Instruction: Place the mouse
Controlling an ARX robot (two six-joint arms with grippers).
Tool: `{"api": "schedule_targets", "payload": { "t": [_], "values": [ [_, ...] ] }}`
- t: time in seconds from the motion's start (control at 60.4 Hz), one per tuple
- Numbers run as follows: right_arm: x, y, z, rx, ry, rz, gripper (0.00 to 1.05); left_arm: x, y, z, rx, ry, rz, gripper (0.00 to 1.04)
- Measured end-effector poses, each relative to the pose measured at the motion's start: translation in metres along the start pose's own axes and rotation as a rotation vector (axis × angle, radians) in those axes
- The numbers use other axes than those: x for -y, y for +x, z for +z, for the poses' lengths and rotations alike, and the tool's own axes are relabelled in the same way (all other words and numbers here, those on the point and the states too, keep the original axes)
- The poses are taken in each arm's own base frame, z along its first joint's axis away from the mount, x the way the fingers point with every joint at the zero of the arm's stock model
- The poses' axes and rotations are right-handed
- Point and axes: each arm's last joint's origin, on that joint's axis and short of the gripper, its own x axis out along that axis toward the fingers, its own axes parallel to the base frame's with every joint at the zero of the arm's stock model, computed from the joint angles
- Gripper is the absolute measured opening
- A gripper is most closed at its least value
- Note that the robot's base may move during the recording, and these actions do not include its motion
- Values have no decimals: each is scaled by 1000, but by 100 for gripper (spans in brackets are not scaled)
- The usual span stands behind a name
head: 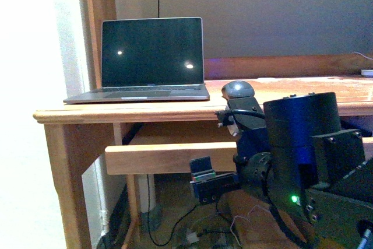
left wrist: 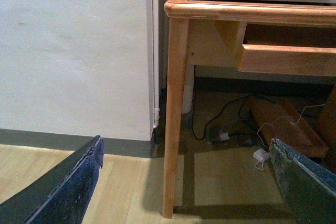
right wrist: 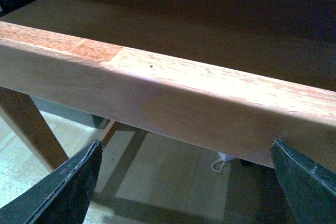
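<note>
Front view: mouse (head: 238, 90) on worktop (head: 175, 109) near its front edge, right of open laptop (head: 143, 62), just above raised right arm. Left wrist view: left gripper (left wrist: 186, 182) jaws wide, empty, over floor beside desk leg (left wrist: 174, 114). Right wrist view: right gripper (right wrist: 184, 182) jaws wide, empty, below wooden rail (right wrist: 168, 98).

Laptop (head: 148, 58) sitting open on wooden desk (head: 116, 112), screen dark, two light spots reflecting on it. Drawer front (head: 166, 158) hanging under desktop. Cables (left wrist: 231, 127) lying tangled on floor (left wrist: 126, 182) beneath desk. White wall (left wrist: 73, 51) running beside desk leg (left wrist: 173, 119).
</note>
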Motion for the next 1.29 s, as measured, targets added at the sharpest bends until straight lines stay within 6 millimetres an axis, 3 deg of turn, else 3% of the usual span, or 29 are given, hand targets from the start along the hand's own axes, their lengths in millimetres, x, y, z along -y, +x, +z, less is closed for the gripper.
{"api": "schedule_targets", "payload": {
  "t": [0.365, 0.58, 0.746, 0.845, 1.06, 1.176, 1.292],
  "values": [
    [-7, 35, 12, -4, -1, -68, 97, 0, 0, 0, 0, 0, 0, 97],
    [-15, 39, 14, -4, 2, -60, 97, 0, 0, 0, 0, 0, 0, 97],
    [-10, 32, 13, 10, 19, -50, 97, 0, 0, 0, 0, 0, 0, 97],
    [7, 9, 16, 16, 60, -52, 97, 0, 0, 0, 0, 0, 0, 97],
    [52, -79, 37, 116, 205, 14, 97, 0, 0, 0, 0, 0, 0, 97],
    [66, -132, 24, 115, 250, 50, 97, 0, 0, 0, 0, 0, 0, 97],
    [76, -190, -4, 84, 305, 48, 97, 0, 0, 0, 0, 0, 0, 97]
  ]
}}
